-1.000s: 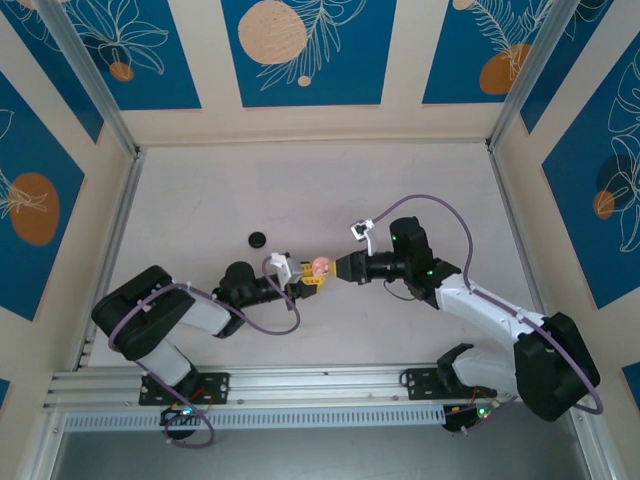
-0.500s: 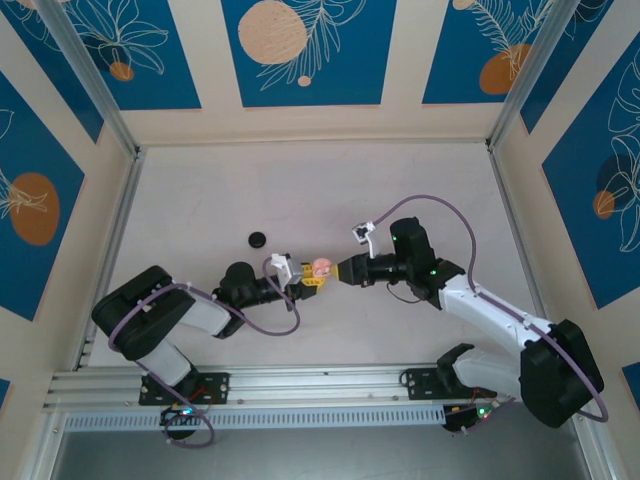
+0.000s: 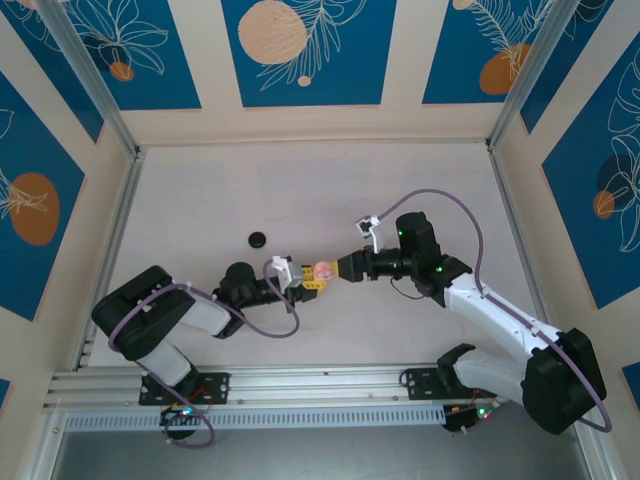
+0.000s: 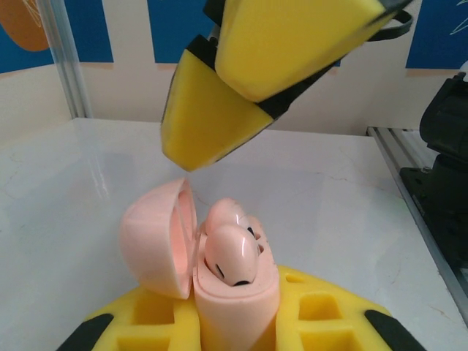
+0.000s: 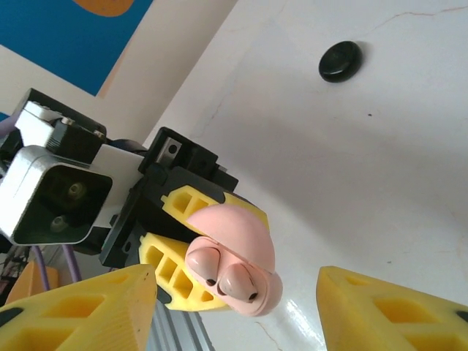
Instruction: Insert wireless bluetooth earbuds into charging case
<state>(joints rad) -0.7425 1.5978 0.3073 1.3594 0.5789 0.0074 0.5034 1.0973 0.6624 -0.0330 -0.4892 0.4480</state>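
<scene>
1. The left gripper is clamped on the pink charging case. Its yellow fingers press the lower body of the case from both sides and hold it upright.
2. The case's lid stands swung open to one side of the body, still joined at the hinge.
3. Two pale pink earbuds sit side by side in the case, with their rounded heads showing above the rim.
4. The right gripper faces the left one from the opposite side, just beside the case, with its jaws apart.
5. In the right wrist view, the right gripper's yellow fingers stand on either side of the case with a clear gap, gripping nothing.
6. In the left wrist view, those fingertips hang just above the open lid without touching it.
7. A small black disc lies flat on the pale desk. It is well apart from both grippers, beyond the left one.
</scene>
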